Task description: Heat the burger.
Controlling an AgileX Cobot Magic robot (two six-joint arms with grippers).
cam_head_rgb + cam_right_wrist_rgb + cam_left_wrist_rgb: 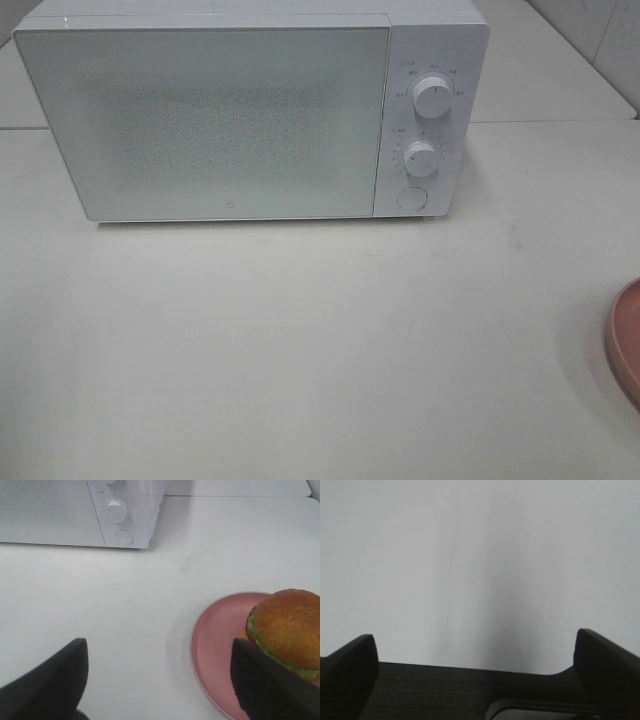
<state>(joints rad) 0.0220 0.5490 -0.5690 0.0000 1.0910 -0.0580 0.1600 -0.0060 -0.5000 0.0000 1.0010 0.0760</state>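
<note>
From up high I see only a sliver of the pink plate (628, 340), cut by the frame edge. On the right wrist camera, the burger (287, 630) runs off-frame. The microwave (250, 110) dial labels are too small for me to read.

A pale, plain table (300, 350) carries two things directly. A white microwave (230, 110) stands at its back, door shut, dials on its right side. Well apart from the microwave, toward the front right, rests a pink round plate (220, 630), which bears the burger (287, 625).
</note>
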